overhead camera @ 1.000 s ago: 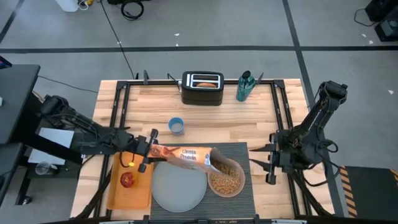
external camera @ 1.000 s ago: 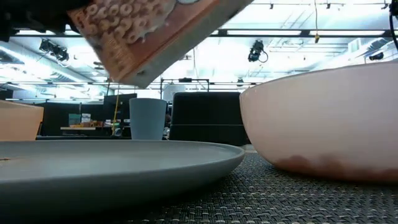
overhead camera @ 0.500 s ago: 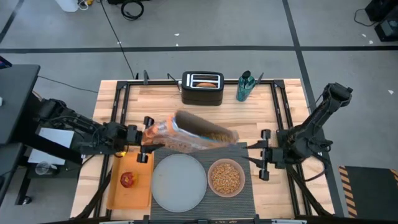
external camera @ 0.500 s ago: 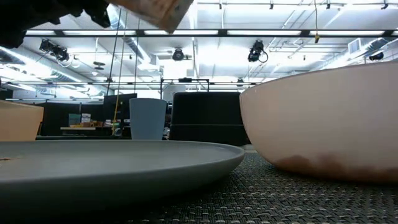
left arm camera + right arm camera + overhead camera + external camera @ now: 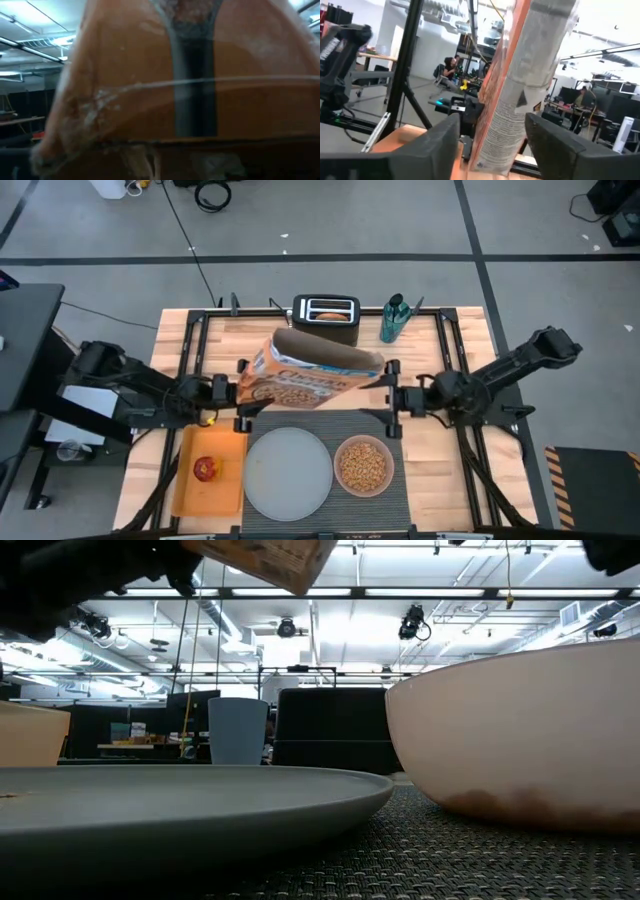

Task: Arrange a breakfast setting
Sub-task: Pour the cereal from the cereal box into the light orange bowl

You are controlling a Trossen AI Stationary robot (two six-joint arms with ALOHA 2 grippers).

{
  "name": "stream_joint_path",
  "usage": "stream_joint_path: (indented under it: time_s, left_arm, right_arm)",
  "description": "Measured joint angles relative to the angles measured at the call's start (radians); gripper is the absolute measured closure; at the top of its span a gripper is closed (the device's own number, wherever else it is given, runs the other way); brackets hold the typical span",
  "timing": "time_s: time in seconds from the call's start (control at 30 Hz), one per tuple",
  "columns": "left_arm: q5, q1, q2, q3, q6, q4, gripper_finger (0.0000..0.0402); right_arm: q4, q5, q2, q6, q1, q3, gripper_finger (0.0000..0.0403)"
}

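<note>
Two sets of jaws bracket the orange cereal box (image 5: 312, 373), one at each end of its long axis, which runs from 9 to 3 o'clock across the table (image 5: 440, 480) in the overhead view. The left gripper (image 5: 238, 390) has its jaws clamped on the box's 9 o'clock end and carries it in the air. The right gripper (image 5: 391, 397) sits at the 3 o'clock end with its jaws spread wide; in its wrist view the box's edge stands between the two fingers (image 5: 555, 145), with a gap showing on either side, so I judge it is not yet gripping. A handover, if that is the plan, turns on these jaws closing across that narrow end. The pink bowl (image 5: 363, 466), full of cereal, lies at about 5 o'clock of the box on the dark placemat (image 5: 395, 480), beside the grey plate (image 5: 288, 473). A second ago the box was tipped low over the bowl and the right gripper waited well off at 3 o'clock; now the box is lifted level and the right gripper has closed in.
</note>
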Motion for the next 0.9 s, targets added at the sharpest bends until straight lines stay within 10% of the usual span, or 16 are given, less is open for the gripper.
stream_joint_path:
  time_s: [0.57,0.9]
  left_arm:
    - [0.083,0.069,0.171,0.111,0.021,0.055,0.0228]
    - [0.087,0.107,0.171,0.110,-0.006,0.003,0.0228]
  right_arm:
    - [0.110,-0.147,0.132,0.070,-0.144,0.119,0.0056]
    - [0.044,-0.155,0.132,0.127,-0.173,0.156,0.0192]
